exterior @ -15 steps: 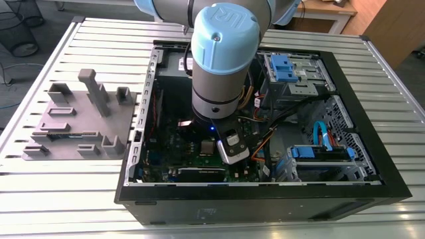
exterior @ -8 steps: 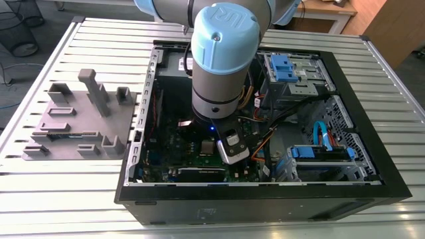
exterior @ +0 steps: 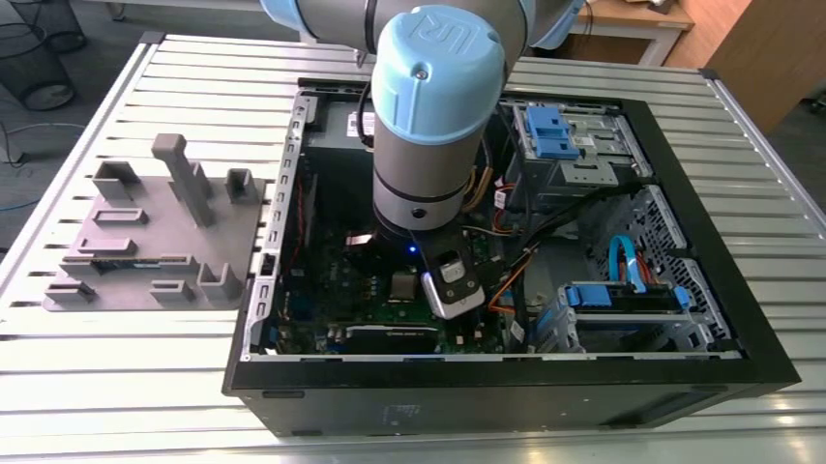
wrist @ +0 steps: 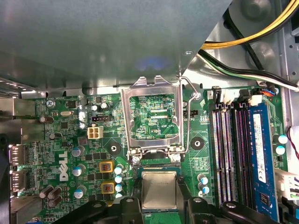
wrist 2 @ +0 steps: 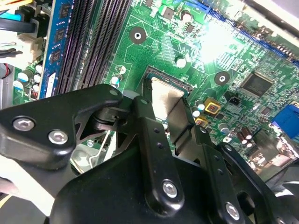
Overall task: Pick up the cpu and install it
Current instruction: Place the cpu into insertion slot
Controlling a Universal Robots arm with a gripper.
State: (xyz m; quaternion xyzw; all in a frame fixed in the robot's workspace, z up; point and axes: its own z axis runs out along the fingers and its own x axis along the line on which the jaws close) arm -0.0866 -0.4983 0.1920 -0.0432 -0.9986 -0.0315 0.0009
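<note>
The cpu [wrist: 159, 189] is a flat silvery square with a thin dark rim, and it sits at the socket seat on the green motherboard [wrist: 60, 140]. My gripper [wrist: 159, 207] has a black finger close against each of two opposite sides of it. In the second wrist view the cpu [wrist 2: 164, 99] shows between the two fingers [wrist 2: 148, 135], level with the socket's dark edge. The socket's silver load frame [wrist: 150, 116] stands flipped open just beyond the chip. In the exterior view the gripper [exterior: 446, 290] reaches down into the open computer case [exterior: 516, 377].
Dark memory slots [wrist: 229, 154] and a blue memory stick [wrist: 260, 149] run beside the socket. Yellow, black and white cables [wrist: 243, 70] cross the case wall. A grey fixture plate [exterior: 155, 237] lies on the slatted table at the exterior view's left. Blue-tabbed drive cages [exterior: 620, 295] fill the case's other side.
</note>
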